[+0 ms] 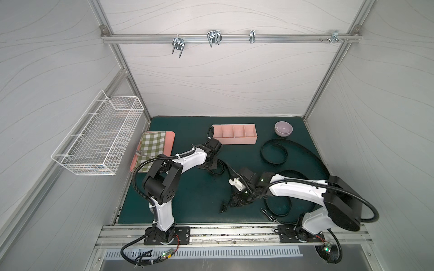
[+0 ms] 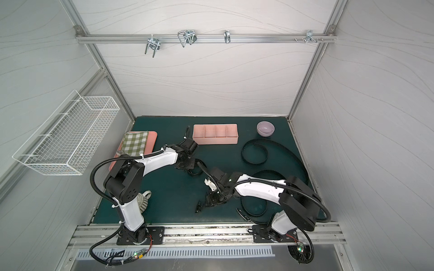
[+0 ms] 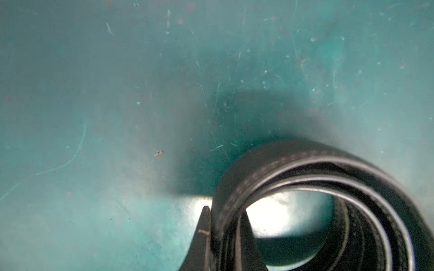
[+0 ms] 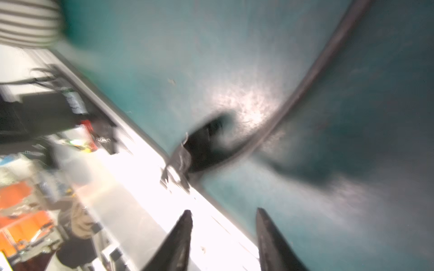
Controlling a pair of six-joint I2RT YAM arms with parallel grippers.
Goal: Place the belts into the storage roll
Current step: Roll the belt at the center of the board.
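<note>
The left pincer [image 3: 223,211] pinches the coiled belt [image 3: 305,162].

In both top views the light is soft and even from above: the walls [image 1: 223,82] are bright and the mat [image 1: 192,201] dark, with faint shadows under the arms [image 1: 187,162]. The rail [image 1: 223,37] bows slightly toward the edges. The left wrist view is dim and hazy. The coil [image 3: 305,164] is too close to be sharp, it throws a dark shadow on the mat, and a white glare patch burns inside its ring. The right wrist view is smeared by motion blur: the belt [image 4: 317,70] is a streak, and glare washes out the table edge [image 4: 131,178]
</note>
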